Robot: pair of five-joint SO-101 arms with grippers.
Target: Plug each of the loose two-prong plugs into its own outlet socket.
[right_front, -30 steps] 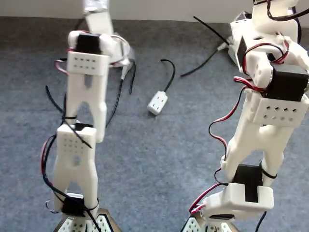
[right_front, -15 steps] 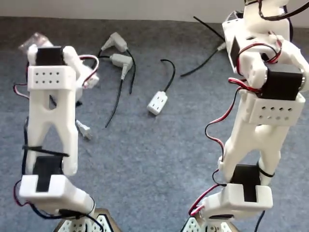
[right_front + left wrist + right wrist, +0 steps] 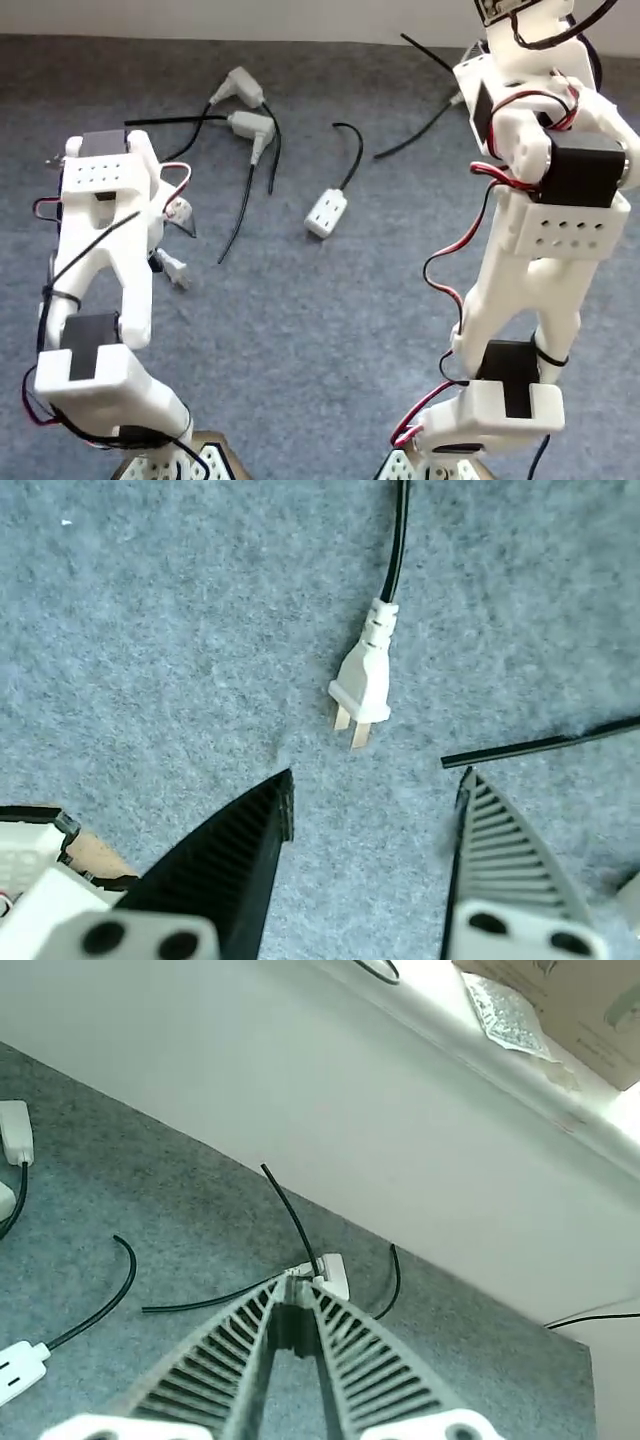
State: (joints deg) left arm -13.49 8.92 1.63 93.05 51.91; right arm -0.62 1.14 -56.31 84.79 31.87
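A loose white two-prong plug on a black cord lies flat on the grey carpet, prongs toward my left gripper. That gripper hangs open just short of the prongs, nothing between its fingers. From above, the same plug lies beside the left arm. A white outlet socket with a short black cord lies mid-carpet. Two more white sockets, each with a plug in it, lie at the back. My right gripper is shut and empty, raised, pointing at a white plug near the wall.
A second black cord crosses the carpet beside the left gripper's finger. The white wall borders the carpet at the back. The right arm stands tall on the right. Open carpet lies between the arms.
The left arm has swung from the back centre to the left and folded down over the loose plug. The right arm has shifted only slightly.
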